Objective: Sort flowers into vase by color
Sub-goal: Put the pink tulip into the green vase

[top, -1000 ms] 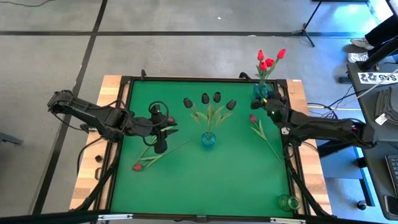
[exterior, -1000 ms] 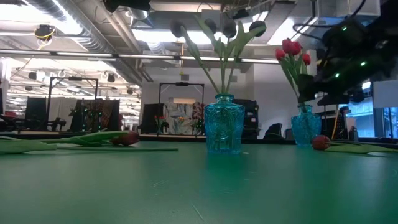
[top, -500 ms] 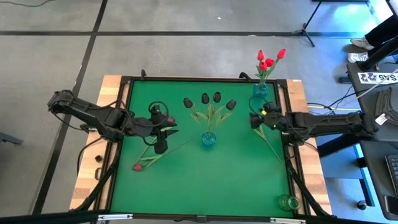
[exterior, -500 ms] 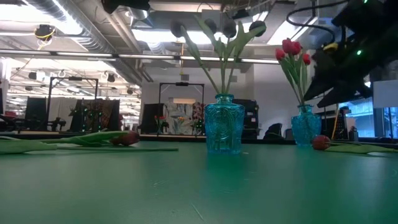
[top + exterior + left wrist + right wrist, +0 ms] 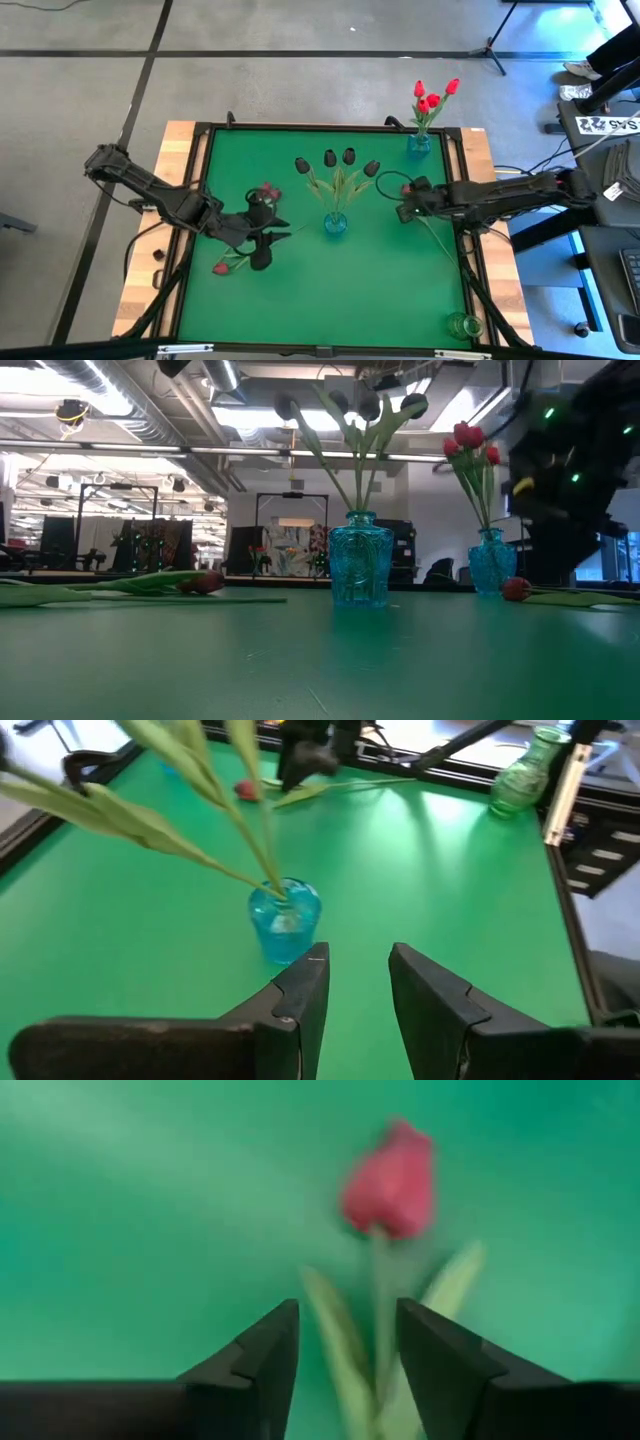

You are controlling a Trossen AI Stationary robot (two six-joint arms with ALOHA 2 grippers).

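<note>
— Where do our hands stand?

— Our right hand [image 5: 405,208] is low over the green desk [image 5: 380,290], right of the middle vase [image 5: 335,224]. Its fingers [image 5: 440,1365] stand apart on either side of the stem of a red tulip [image 5: 392,1180] lying flat; we see no contact with it. Our left hand [image 5: 262,232] hovers left of that vase, fingers [image 5: 300,1000] parted with nothing between them.

— And the flowers?

— Four dark-headed tulips [image 5: 338,160] stand in the middle vase. Red tulips [image 5: 432,98] fill a second blue vase [image 5: 419,143] at the far right edge. Another red tulip [image 5: 224,266] lies loose near the left edge, beside our left hand. A pinkish head [image 5: 266,190] shows just by that hand; we cannot tell whether it lies on the desk.

— Anything in the way?

— The leaves [image 5: 150,820] of the dark tulips spread wide over the desk between both hands. A pale green vase [image 5: 463,325] sits at the near right corner, well apart. A person's shoes [image 5: 580,80] show on the floor beyond the desk.
</note>
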